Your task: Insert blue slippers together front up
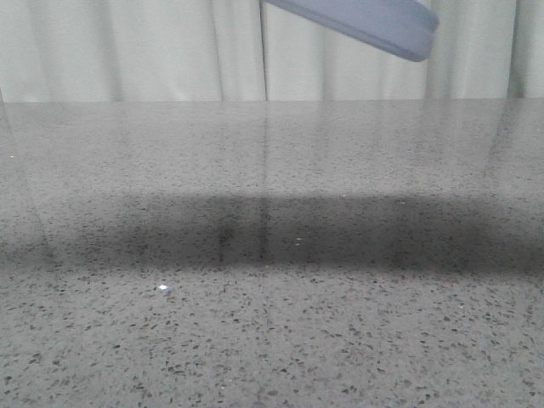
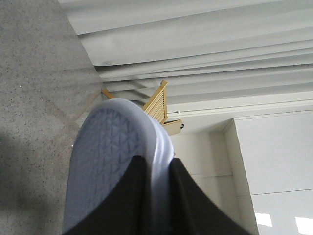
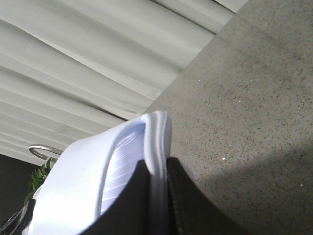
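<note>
Each gripper holds one pale blue slipper up off the table. In the left wrist view my left gripper (image 2: 157,169) is shut on the edge of a slipper (image 2: 110,147), its patterned sole facing the camera. In the right wrist view my right gripper (image 3: 157,166) is shut on the rim of the other slipper (image 3: 88,181), whose ribbed footbed and wide strap show. In the front view only one slipper end (image 1: 365,21) shows, at the top edge, high above the table. Both grippers are out of the front view.
The grey speckled table (image 1: 272,323) fills the front view, with a dark shadow band across its middle and a small white speck (image 1: 164,291) at the front left. White curtains (image 1: 127,51) hang behind it. A wooden rack (image 2: 159,103) shows in the left wrist view.
</note>
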